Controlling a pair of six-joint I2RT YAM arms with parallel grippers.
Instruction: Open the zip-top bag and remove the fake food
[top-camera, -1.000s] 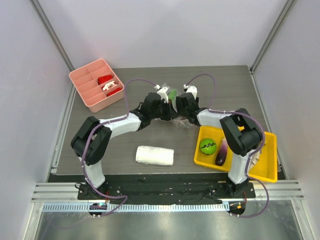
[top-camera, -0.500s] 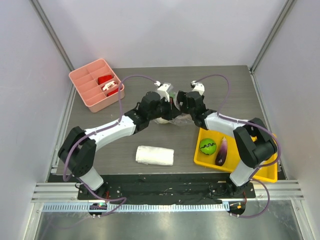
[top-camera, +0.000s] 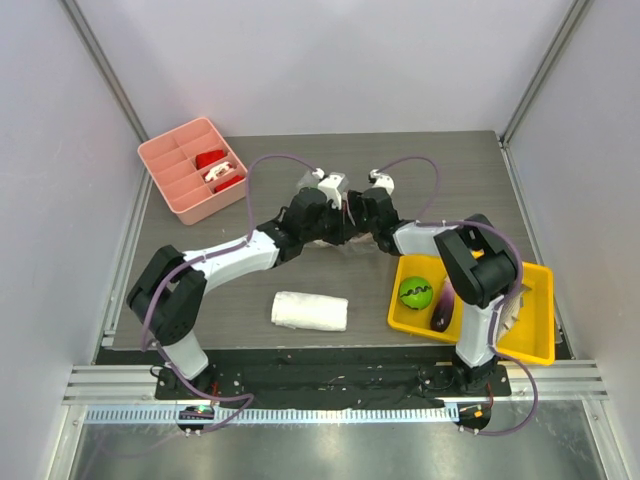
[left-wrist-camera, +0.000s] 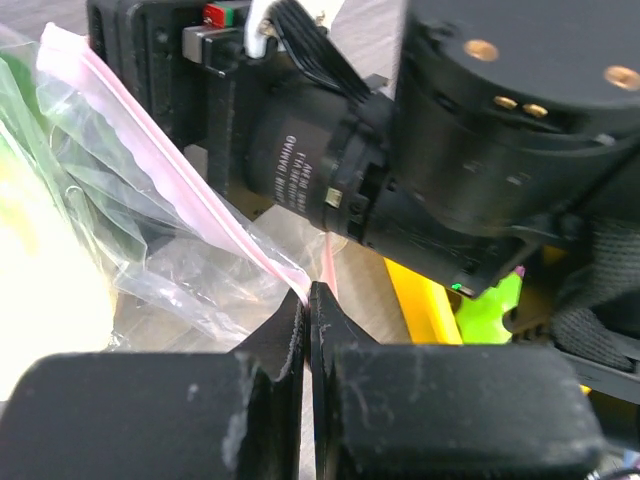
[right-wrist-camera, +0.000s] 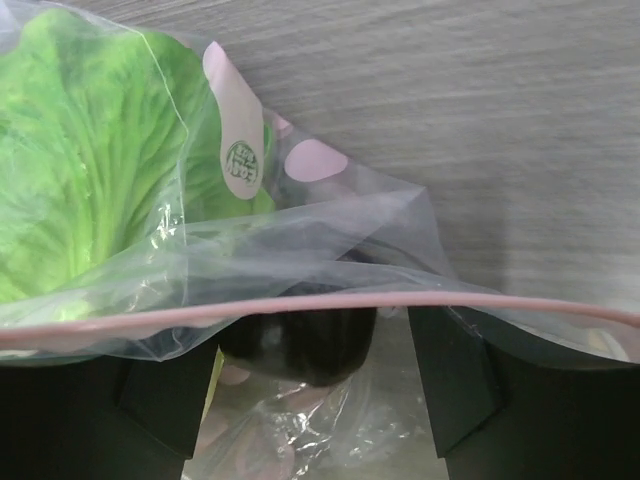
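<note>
Reaching inward, my left gripper (left-wrist-camera: 308, 297) pinches the pink strip (left-wrist-camera: 170, 165) of the zip-top bag (left-wrist-camera: 120, 215); my right gripper (right-wrist-camera: 312, 400) stands spread at its rim. The sticker (right-wrist-camera: 238, 155) print is illegible.

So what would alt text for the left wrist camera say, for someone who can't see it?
The left gripper pinches the pink zip strip of a clear zip-top bag, with pale green fake food blurred inside. The right arm, black and bulky, fills the background.

Dark wood-grain table (top-camera: 450, 170), pink divided box (top-camera: 170, 166) far left, white folded towel (top-camera: 310, 311) near front, yellow tray (top-camera: 538, 290) at right.
</note>
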